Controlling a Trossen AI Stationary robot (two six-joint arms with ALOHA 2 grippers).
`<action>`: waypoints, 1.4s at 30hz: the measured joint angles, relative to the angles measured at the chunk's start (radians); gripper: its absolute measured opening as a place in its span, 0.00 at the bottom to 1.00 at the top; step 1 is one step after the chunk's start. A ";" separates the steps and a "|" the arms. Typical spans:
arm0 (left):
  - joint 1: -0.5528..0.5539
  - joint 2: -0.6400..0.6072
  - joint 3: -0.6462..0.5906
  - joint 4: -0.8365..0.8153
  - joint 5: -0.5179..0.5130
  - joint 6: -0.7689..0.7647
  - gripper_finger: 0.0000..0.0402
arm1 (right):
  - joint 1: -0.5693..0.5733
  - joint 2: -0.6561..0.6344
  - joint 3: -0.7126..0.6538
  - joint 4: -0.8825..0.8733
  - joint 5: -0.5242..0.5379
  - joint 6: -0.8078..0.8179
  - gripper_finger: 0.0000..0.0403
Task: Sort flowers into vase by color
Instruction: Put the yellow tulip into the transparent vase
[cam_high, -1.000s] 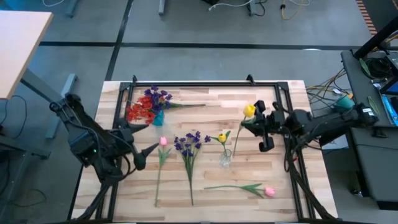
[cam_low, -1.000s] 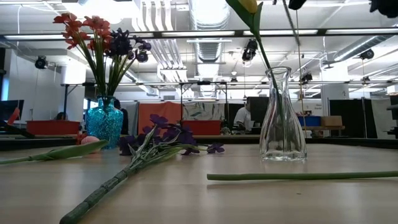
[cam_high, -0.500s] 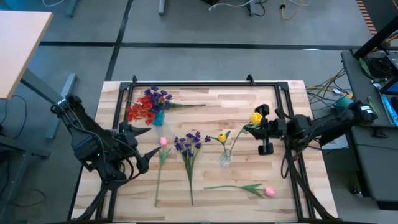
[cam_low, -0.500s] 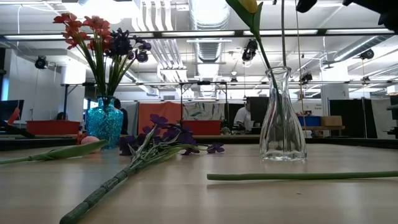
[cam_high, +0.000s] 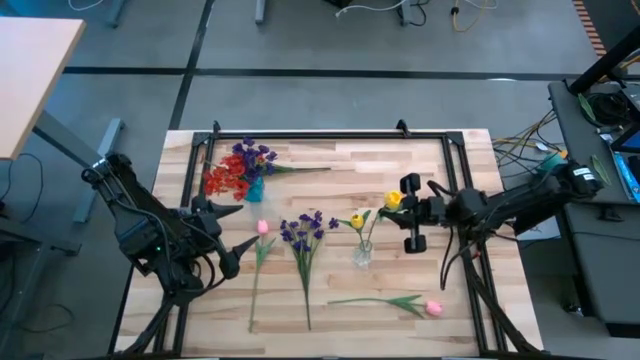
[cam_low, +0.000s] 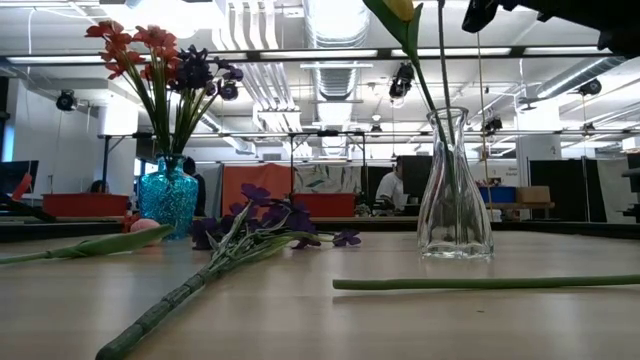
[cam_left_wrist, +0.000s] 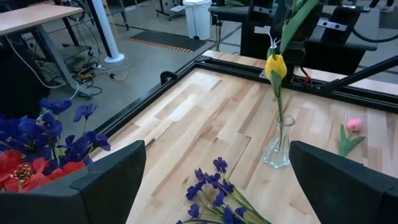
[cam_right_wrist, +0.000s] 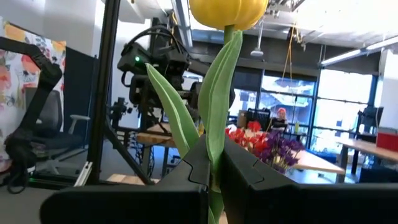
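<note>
The right gripper (cam_high: 408, 203) grips a yellow tulip (cam_high: 393, 200) above the clear vase (cam_high: 362, 254), mid-tabletop (cam_high: 340, 165). The left gripper (cam_high: 228, 243) hovers open at the left edge; a pink tulip and purple flowers lie beyond.

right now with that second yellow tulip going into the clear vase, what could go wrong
The clear vase has a narrow neck already holding one yellow tulip, so the held tulip may catch the rim. The right gripper pinches its stem high up; a sideways push could tip the light vase onto the table.
</note>
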 joint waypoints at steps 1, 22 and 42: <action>0.000 0.000 0.000 0.000 0.000 0.000 0.94 | 0.000 0.002 0.000 -0.006 0.000 0.004 0.03; 0.000 0.000 0.000 0.000 0.050 -0.042 0.94 | 0.000 -0.071 0.023 -0.410 0.100 0.225 0.51; 0.016 0.158 -0.002 -0.024 0.608 -0.370 0.94 | 0.000 -0.146 0.424 -1.464 0.100 0.595 0.57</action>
